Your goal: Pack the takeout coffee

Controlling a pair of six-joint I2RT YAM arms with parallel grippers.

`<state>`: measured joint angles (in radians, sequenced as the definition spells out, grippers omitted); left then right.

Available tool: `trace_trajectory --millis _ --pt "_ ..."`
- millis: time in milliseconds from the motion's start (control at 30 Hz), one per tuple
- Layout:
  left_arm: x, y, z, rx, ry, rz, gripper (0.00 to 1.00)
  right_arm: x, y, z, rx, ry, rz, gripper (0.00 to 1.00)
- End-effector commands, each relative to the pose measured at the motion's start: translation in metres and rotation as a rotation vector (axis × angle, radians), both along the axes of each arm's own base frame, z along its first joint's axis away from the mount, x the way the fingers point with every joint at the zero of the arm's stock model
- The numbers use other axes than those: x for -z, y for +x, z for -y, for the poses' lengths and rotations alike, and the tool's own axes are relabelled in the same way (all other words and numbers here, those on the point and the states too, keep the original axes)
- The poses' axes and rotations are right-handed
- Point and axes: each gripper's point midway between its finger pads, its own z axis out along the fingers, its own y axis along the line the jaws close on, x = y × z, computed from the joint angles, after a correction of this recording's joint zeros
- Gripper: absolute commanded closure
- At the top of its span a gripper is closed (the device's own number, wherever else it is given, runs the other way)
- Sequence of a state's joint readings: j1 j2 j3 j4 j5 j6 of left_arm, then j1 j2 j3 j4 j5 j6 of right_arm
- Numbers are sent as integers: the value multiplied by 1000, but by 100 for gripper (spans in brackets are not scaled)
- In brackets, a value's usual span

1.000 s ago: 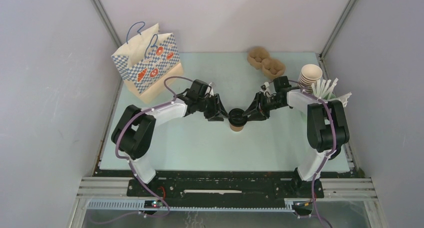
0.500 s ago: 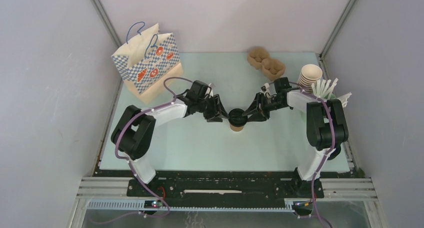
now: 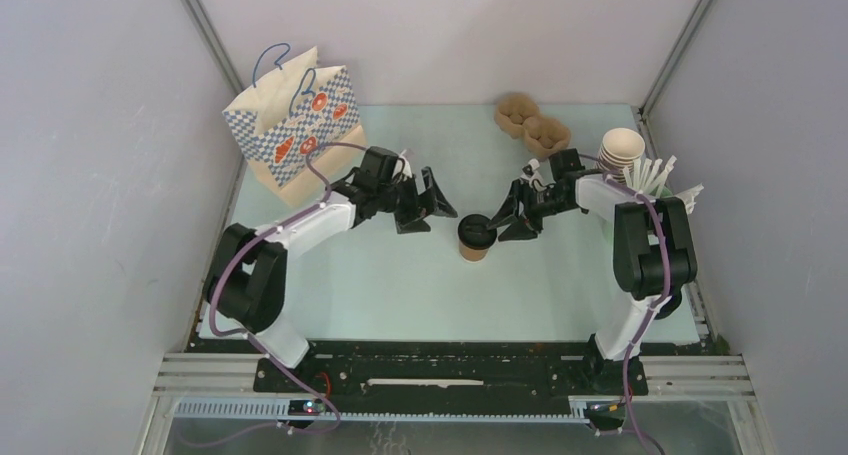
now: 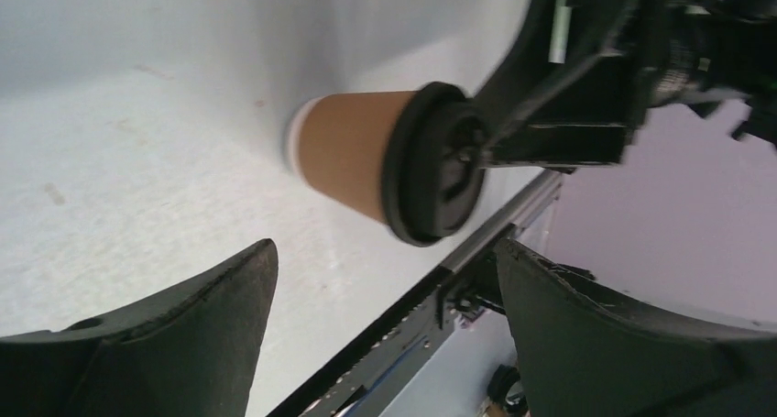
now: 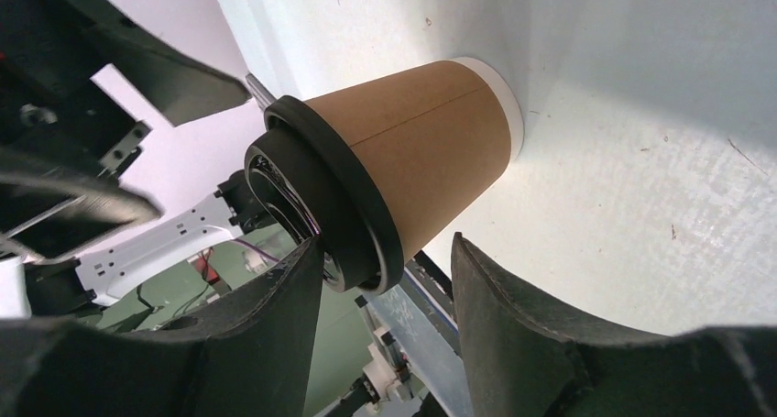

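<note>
We've got the lidded cup (image 3: 477, 237) standing free, our left gripper (image 3: 437, 215) and right gripper (image 3: 506, 225) both spread apart beside it. The bag (image 3: 295, 125) looks unpacked, though we can't see inside.

Left wrist cam: left pincer (image 4: 385, 257) fingers (image 4: 174, 344) run off the bottom edge. Right wrist cam: same for the right pincer (image 5: 385, 252) fingers (image 5: 568, 344); one of them covers the lower rim of the lid (image 5: 321, 197).

From the left pincer, the right one beyond the lid is clipped at top and right; fingertip-to-lid contact, can't tell. Cup (image 4: 348, 151) there is soft, lid markings unreadable.

From the right pincer, the left one past the cup is blurred and clipped at the left edge.

Top cam: white sticks (image 3: 655, 180) well behind the right pincer, too small to identify.
</note>
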<state>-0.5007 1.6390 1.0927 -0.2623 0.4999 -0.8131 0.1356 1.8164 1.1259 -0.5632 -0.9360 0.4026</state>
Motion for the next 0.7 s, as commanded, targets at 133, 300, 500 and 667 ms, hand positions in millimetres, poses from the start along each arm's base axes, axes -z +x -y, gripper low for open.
trace_trajectory --millis 133,300,500,667 --pt "-22 -3 51 119 -73 38 6 6 2 -6 -47 -43 34 39" --pt "19 -8 36 93 59 -32 22 7 -4 -11 -70 -22 26 41" --pt "46 -14 28 85 99 -65 36 23 -13 -12 -48 19 -8 46" --pt "79 -31 11 68 164 -109 40 61 -21 -2 51 6 -67 51"
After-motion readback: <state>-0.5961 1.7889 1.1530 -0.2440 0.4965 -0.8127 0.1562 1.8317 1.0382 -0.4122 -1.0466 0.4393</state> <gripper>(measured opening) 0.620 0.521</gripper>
